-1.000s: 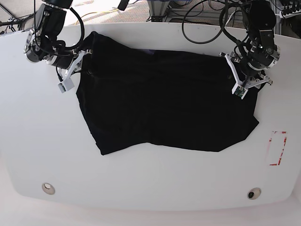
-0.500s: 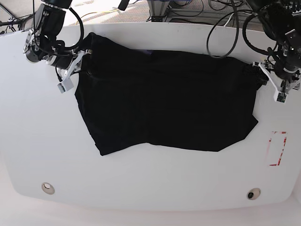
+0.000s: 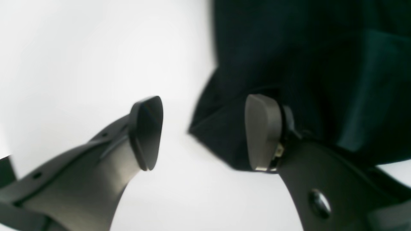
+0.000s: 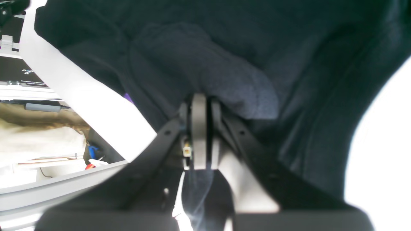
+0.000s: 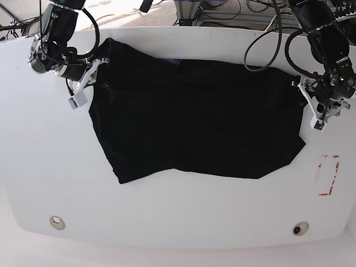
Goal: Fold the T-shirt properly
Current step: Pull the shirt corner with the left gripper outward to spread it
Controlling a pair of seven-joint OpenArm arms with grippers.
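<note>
T-shirt (image 5: pixel 194 119) spread flat, black side up, centre of white table (image 5: pixel 183 211). R gripper (image 4: pixel 200 128) jaws pinched on a cloth fold at shirt's upper corner, base-view left. L gripper (image 3: pixel 205 131) jaws apart, nothing held; one pad (image 3: pixel 261 130) over shirt edge, other (image 3: pixel 146 131) over bare table

A white, round-edged table (image 5: pixel 167 217) fills the base view. A large black cloth T-shirt (image 5: pixel 194 119) is spread flat across its upper middle, plain side up. A red-outlined rectangular mark (image 5: pixel 328 175) is seen at right, and two round fittings (image 5: pixel 57 222) near the lower edge.
</note>
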